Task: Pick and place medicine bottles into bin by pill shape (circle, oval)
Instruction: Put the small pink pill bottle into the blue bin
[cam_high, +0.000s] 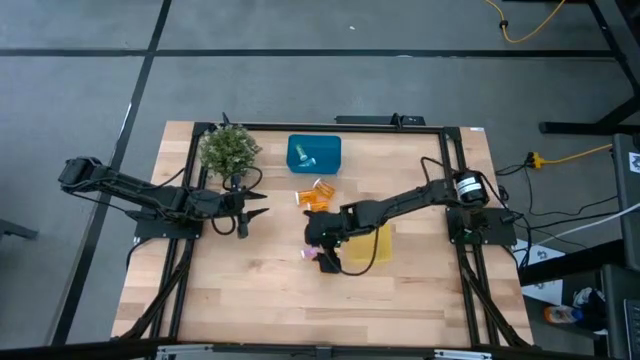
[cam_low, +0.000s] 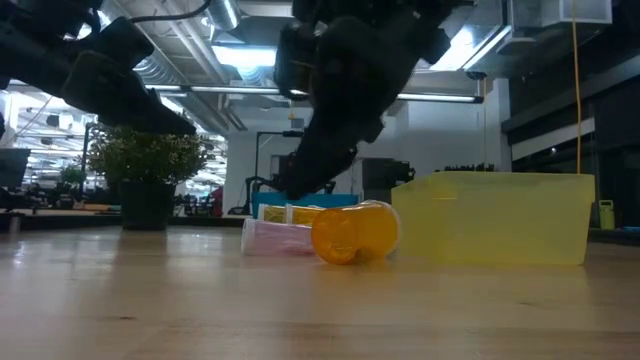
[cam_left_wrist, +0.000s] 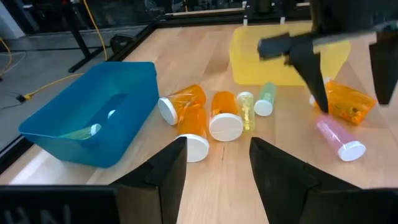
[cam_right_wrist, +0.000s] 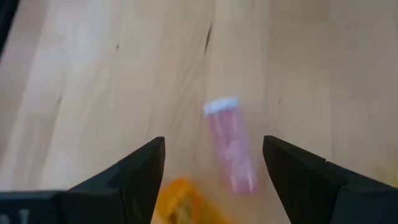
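Note:
A pink bottle (cam_right_wrist: 230, 149) with a white cap lies on its side on the table, with an orange bottle (cam_right_wrist: 183, 199) beside it. Both also show in the low view, pink (cam_low: 275, 238) and orange (cam_low: 355, 232). My right gripper (cam_right_wrist: 213, 142) is open and hangs just above them, with the pink bottle below the gap between its fingers. Several more bottles (cam_left_wrist: 211, 118), orange, yellowish and pale green, lie on their sides between the bins. My left gripper (cam_high: 255, 205) is open and empty beside the plant.
A blue bin (cam_high: 314, 153) at the far middle holds two pale bottles (cam_left_wrist: 93, 129). A yellow bin (cam_high: 372, 243) stands right of my right gripper. A potted plant (cam_high: 229, 150) stands at the far left. Bare wood lies toward the near edge.

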